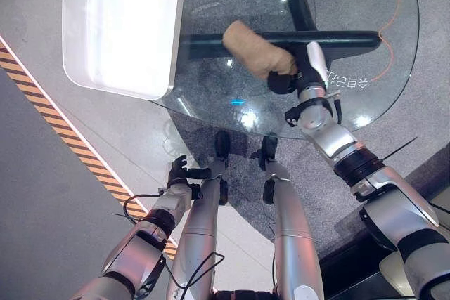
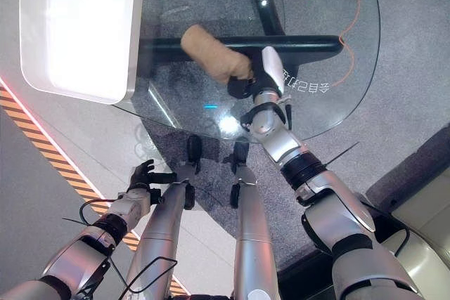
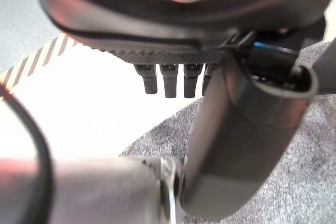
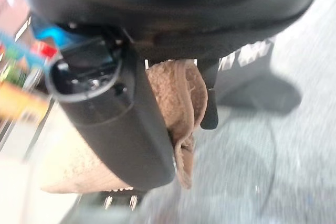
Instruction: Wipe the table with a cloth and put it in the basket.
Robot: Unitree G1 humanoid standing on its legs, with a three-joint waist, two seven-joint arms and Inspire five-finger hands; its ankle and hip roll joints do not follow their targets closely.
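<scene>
Tan terry cloth (image 1: pixel 256 50) lies bunched on the glass table (image 1: pixel 365 12), pinched at its near end in the right hand (image 1: pixel 285 81), fingers and thumb curled round it. Looks soft, light and floppy, so a bunched grip mid-fold should hold best; loose ends will likely drag. White basket (image 1: pixel 119 29) sits beside it at the table's left. Left hand (image 1: pixel 181 171) hangs low, fingers spread open, holding nothing.
</scene>
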